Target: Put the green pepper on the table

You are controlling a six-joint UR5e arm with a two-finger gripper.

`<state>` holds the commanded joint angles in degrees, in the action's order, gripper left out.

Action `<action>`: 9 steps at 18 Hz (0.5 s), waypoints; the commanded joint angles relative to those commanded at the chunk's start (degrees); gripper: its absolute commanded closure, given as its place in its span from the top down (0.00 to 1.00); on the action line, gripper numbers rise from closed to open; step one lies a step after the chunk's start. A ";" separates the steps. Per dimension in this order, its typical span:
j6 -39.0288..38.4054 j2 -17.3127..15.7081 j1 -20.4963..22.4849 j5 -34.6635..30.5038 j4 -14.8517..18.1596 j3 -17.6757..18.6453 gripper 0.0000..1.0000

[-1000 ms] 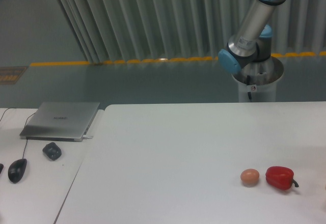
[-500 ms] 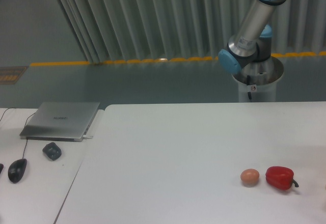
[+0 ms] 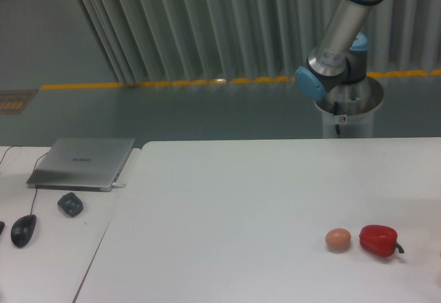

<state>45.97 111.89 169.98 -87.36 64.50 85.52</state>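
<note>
Neither the green pepper nor the gripper shows in this view, so their relation can't be told, nor how the jaws stand. Only part of the arm (image 3: 342, 31) is visible, rising behind the table (image 3: 227, 200) to the top edge. On the table: one red pepper (image 3: 379, 240) and one tan ball (image 3: 337, 239) just beside it, apart. On the side desk (image 3: 48, 248): one closed laptop (image 3: 83, 163) and two mice (image 3: 69, 204).
</note>
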 joint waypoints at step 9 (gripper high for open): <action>5.18 -5.63 -12.20 -0.96 12.92 -2.99 0.65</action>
<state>51.15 106.26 157.79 -88.33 77.42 82.53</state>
